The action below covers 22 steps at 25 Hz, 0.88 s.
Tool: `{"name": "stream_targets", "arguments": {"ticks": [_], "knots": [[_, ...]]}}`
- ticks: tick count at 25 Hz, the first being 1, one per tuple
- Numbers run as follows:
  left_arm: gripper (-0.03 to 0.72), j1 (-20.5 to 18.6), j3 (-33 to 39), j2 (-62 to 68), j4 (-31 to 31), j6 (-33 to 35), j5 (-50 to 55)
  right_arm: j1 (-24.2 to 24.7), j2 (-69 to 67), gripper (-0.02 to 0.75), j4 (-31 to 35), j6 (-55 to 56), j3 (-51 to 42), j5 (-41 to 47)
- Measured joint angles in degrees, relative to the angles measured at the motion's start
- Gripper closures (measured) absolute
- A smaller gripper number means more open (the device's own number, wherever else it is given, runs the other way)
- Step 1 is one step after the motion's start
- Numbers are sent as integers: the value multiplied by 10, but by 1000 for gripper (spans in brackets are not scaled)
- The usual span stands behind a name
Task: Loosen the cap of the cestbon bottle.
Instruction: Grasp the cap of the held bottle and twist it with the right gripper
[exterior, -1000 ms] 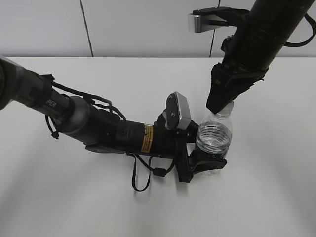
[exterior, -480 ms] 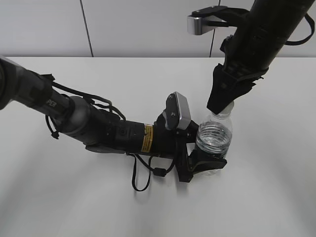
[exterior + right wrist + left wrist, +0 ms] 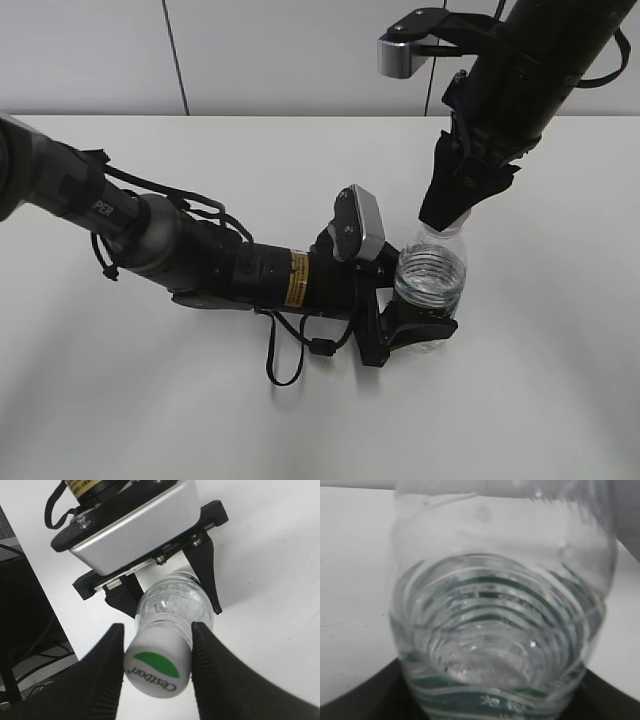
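The cestbon bottle (image 3: 432, 275), clear and ribbed with a green label band, stands on the white table. My left gripper (image 3: 420, 330) is shut on its lower body, and the bottle (image 3: 500, 620) fills the left wrist view between the dark jaws (image 3: 490, 702). My right gripper (image 3: 446, 213) comes down from above and hides the cap in the exterior view. In the right wrist view the white cap (image 3: 157, 669) with a green half-circle sits between the two black fingers (image 3: 107, 675), which press on its sides; the right gripper (image 3: 157, 645) is shut on it.
The left arm (image 3: 200, 260) lies low across the table (image 3: 150, 400) from the left, with a loose black cable loop (image 3: 290, 365) beneath it. The right arm (image 3: 530, 70) slants in from the upper right. A grey wall panel (image 3: 300, 50) stands behind.
The right wrist has turned a little about the cap, its camera housing swinging down and left. The bottle has shifted slightly left. Both grips are unchanged.
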<state>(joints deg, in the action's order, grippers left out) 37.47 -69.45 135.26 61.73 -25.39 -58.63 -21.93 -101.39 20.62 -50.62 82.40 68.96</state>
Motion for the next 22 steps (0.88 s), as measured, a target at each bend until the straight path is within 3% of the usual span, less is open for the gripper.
{"name": "stream_targets", "arguments": {"ticks": [22], "knots": [[185,0,0,0,0,1,0,0,0,424,10,-9,-1,-3]]}}
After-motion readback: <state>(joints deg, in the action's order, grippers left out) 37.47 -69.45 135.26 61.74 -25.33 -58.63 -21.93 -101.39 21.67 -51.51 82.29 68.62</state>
